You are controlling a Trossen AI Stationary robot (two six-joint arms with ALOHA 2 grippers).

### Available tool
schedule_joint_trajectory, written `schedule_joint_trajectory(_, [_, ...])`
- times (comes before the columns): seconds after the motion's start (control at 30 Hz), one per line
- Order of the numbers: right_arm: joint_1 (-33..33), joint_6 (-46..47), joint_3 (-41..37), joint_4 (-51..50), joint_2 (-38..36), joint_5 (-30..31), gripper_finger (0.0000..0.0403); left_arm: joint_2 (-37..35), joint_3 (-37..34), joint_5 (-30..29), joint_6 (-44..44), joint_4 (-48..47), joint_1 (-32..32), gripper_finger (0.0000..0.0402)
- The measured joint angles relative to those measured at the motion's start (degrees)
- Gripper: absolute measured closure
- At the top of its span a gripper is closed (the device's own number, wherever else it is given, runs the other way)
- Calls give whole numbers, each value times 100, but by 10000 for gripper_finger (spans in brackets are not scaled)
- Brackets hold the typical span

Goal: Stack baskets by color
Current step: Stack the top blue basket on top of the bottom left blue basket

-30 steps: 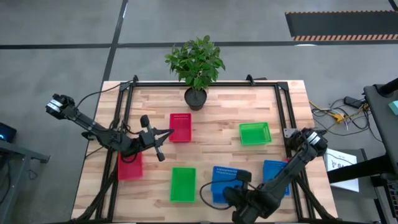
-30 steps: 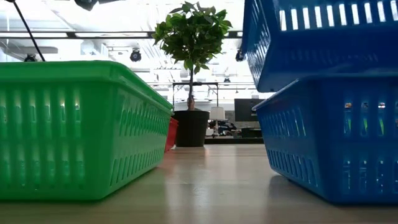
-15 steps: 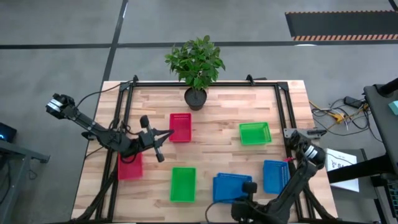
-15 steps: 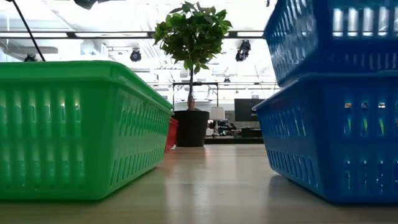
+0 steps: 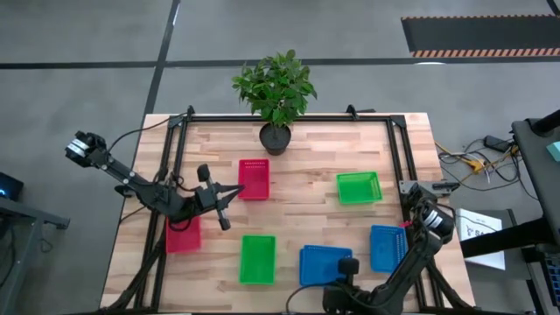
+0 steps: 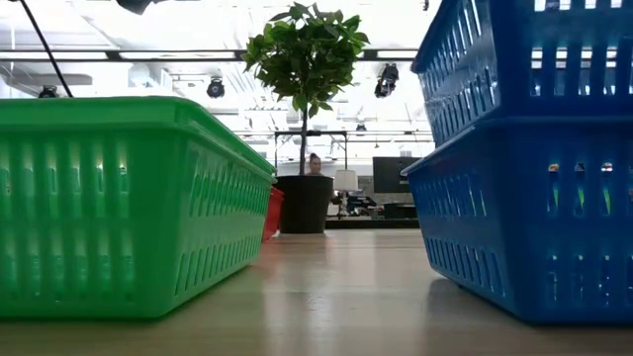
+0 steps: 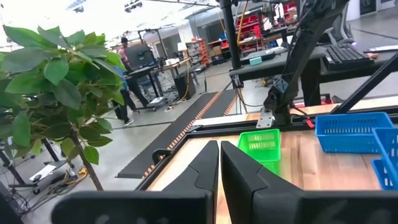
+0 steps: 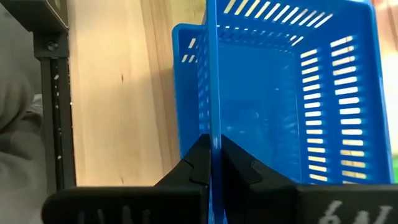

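Note:
Two blue baskets are stacked at the near edge: the upper one (image 5: 326,262) (image 6: 534,59) is down in the lower one (image 6: 524,227) (image 8: 186,93), with my right gripper (image 5: 348,264) (image 8: 211,163) shut on it. Another blue basket (image 5: 386,248) lies on the table to their right. Green baskets sit at the near middle (image 5: 257,259) and far right (image 5: 359,187). Red baskets lie at the centre (image 5: 254,178) and left (image 5: 183,234). My left gripper (image 5: 229,194) (image 7: 219,168) hovers shut and holding nothing, left of the centre red basket. My right gripper pinches the upper blue basket's side wall at its rim (image 8: 211,124), one finger inside and one outside. The fingers slant down from the near right. The basket stays upright, its bottom sunk inside the lower blue basket's rim (image 6: 465,138).
A potted plant (image 5: 275,138) stands at the far middle. Dark metal rails (image 5: 175,166) (image 5: 398,166) run along the left and right sides of the table. Bare wood (image 5: 306,214) lies between the baskets. A person (image 6: 315,163) shows far behind the table.
My right gripper has moved down and toward the near edge with the blue basket. The basket hung tilted above the lower blue one; now it is nearly level and sunk into it. My left arm has kept still.

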Motion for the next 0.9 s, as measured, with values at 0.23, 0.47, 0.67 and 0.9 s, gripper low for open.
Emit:
schedule_joint_trajectory(0.23, [-2, -43, 0, 18, 104, 133, 394, 64, 0, 0, -8, 1, -33, 401])
schedule_joint_trajectory(0.47, [-55, -36, 0, 31, 138, 133, 377, 67, 0, 0, -100, -6, -81, 401])
schedule_joint_trajectory(0.67, [-63, -30, 0, 40, 138, 133, 328, 67, 0, 0, -100, -5, -86, 401])
schedule_joint_trajectory(0.9, [-114, 205, 0, 7, 97, -419, 288, 67, 0, 0, -100, -5, -86, 401])
